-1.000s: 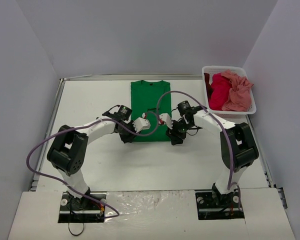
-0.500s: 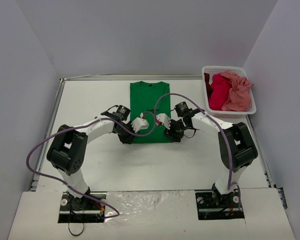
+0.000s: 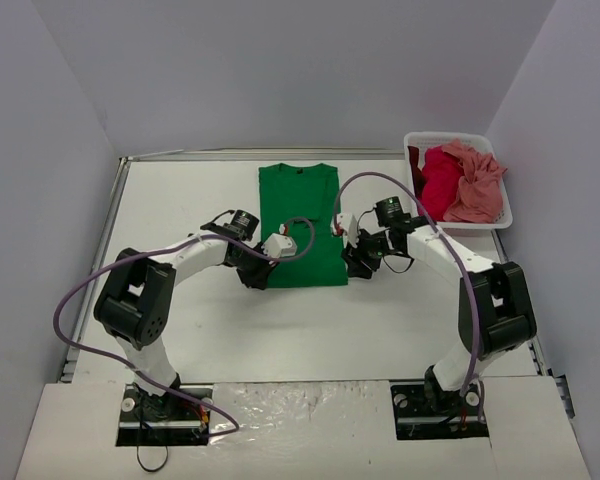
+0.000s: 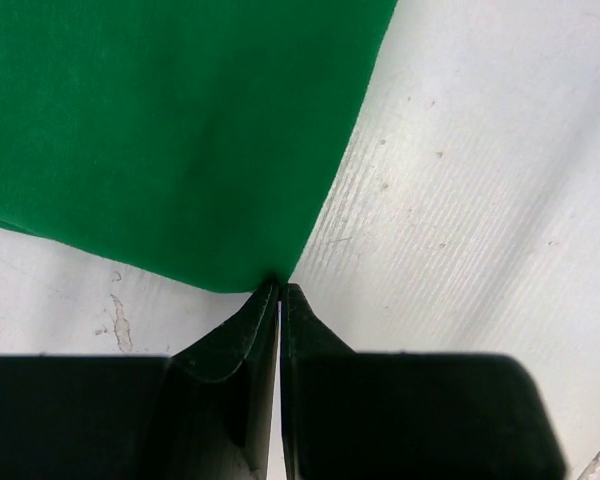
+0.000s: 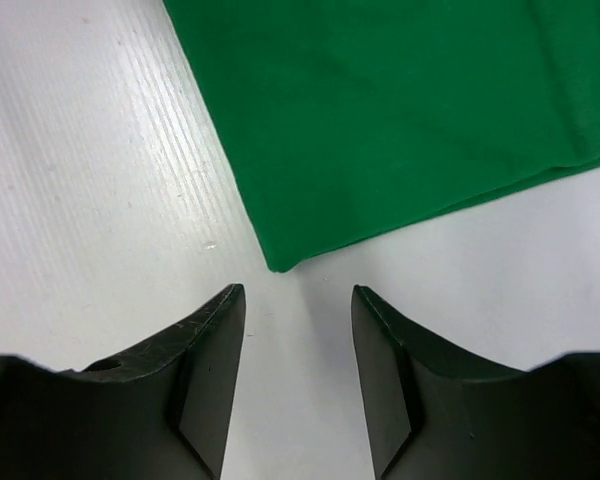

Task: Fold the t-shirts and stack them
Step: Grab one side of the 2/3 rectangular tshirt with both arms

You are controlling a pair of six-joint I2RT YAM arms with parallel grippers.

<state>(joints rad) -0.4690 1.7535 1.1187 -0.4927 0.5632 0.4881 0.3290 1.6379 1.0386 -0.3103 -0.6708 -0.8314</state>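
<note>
The bright green t-shirt (image 3: 300, 225) lies flat on the table, folded into a long rectangle. My left gripper (image 3: 261, 276) is at its near-left corner. In the left wrist view the jaws are shut, with the shirt's corner (image 4: 265, 278) pinched at the left gripper's tips (image 4: 279, 290). My right gripper (image 3: 356, 264) is open and empty, just off the near-right corner (image 5: 280, 262), which lies flat before the right gripper's tips (image 5: 298, 300). The crimson red t-shirt (image 3: 438, 185) and the salmon pink t-shirt (image 3: 475, 182) lie crumpled in the basket.
The white slatted basket (image 3: 458, 224) stands at the far right, close to my right arm. Grey walls enclose the table on three sides. Purple cables loop over both arms.
My right gripper has risen a little and now stands open beside the near-right corner. The left gripper has stayed at the near-left corner.
</note>
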